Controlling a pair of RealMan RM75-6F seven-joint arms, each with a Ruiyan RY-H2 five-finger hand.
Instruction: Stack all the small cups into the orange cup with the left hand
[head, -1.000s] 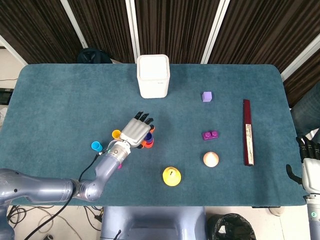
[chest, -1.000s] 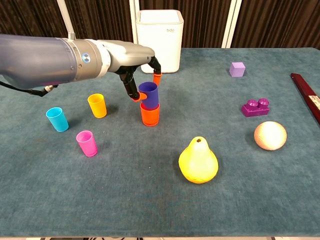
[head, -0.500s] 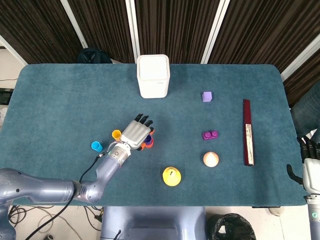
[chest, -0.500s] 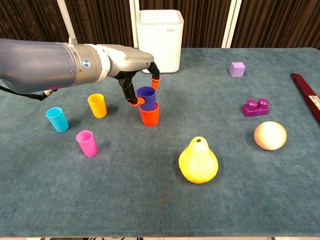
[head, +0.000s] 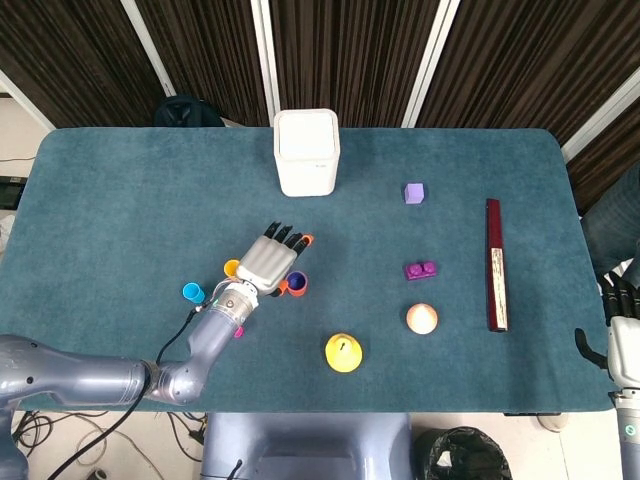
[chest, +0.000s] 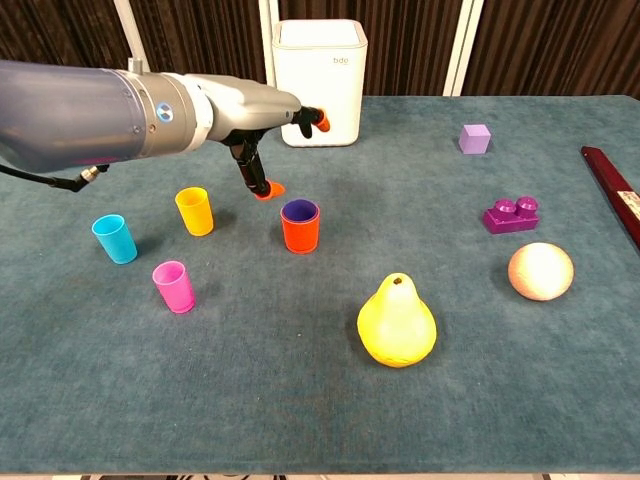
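Blue cup (chest: 115, 239), pink cup (chest: 174, 286) and yellow cup (chest: 194, 211) are seen upright on the counter (chest: 300, 400) at the left, apart from each other, none stacked yet. Left hand (chest: 262, 125) is held above the counter between the yellow cup and the orange cup (chest: 300, 231); its fingers (chest: 262, 186) are spread apart and nothing is gripped. The purple cup (chest: 299, 211) is seated inside the orange cup, only its rim showing.

Risks, judged: three cups are left, all light and tall for their base, so any could be tipped by a sideways brush from the spread fingers on approach. The yellow cup is nearest the hand and could be knocked while another is reached for. The orange stack is near the hand too and could be nudged or toppled on a low pass. A cup pinched off-centre could tilt and catch on the purple rim instead of nesting.

Further right, the pear (chest: 397, 322) sits near the stack and could be bumped by a wide swing. The right hand (head: 622, 330) is seen at the far edge, off the counter; its finger state cannot be told.
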